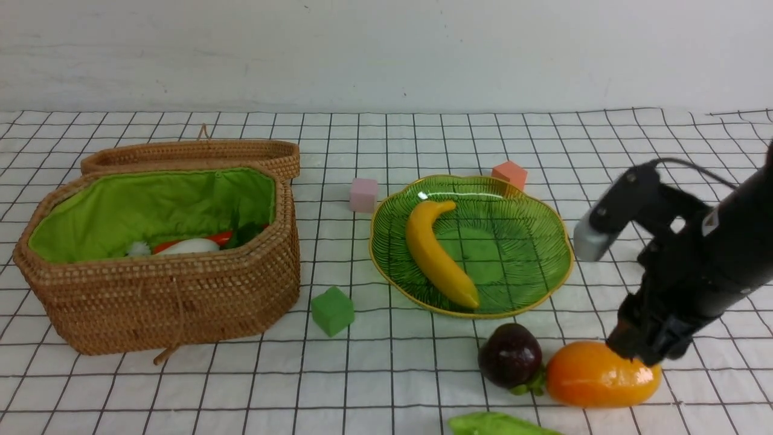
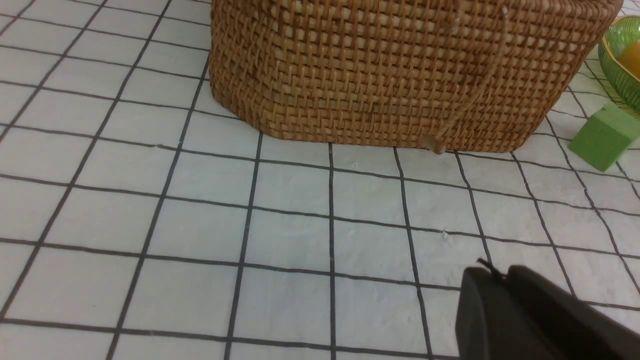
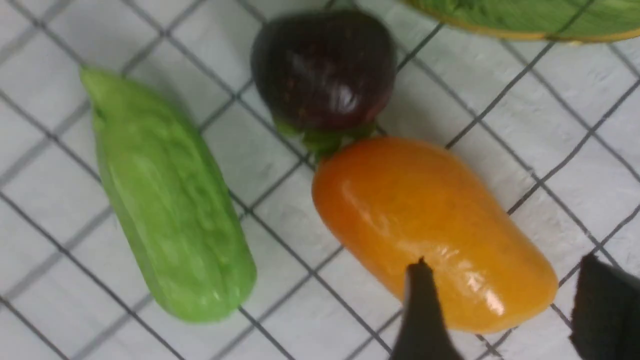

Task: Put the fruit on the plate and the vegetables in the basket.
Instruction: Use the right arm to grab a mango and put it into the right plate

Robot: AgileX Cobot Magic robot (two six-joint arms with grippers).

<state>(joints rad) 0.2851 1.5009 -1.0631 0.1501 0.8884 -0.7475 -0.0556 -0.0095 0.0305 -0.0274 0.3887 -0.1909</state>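
Front view: the mango (image 1: 595, 374) lies just on the near side of the plate (image 1: 543, 284), its right end under the right gripper (image 1: 640, 353); the banana (image 1: 438, 257) lies on the plate.
Left wrist view: the left gripper (image 2: 495, 275) has its jaws pressed together, empty.
Right wrist view: the fingers (image 3: 422, 310) are spread wide astride the mango's end, one overlapping it, the other clear.

No text, number, brand or sign can be read in any of the views. A small pale patch (image 1: 711, 222) sits on the right arm (image 1: 724, 254), above the right claw (image 1: 632, 353). It is too small and blurred to tell whether it carries any writing.
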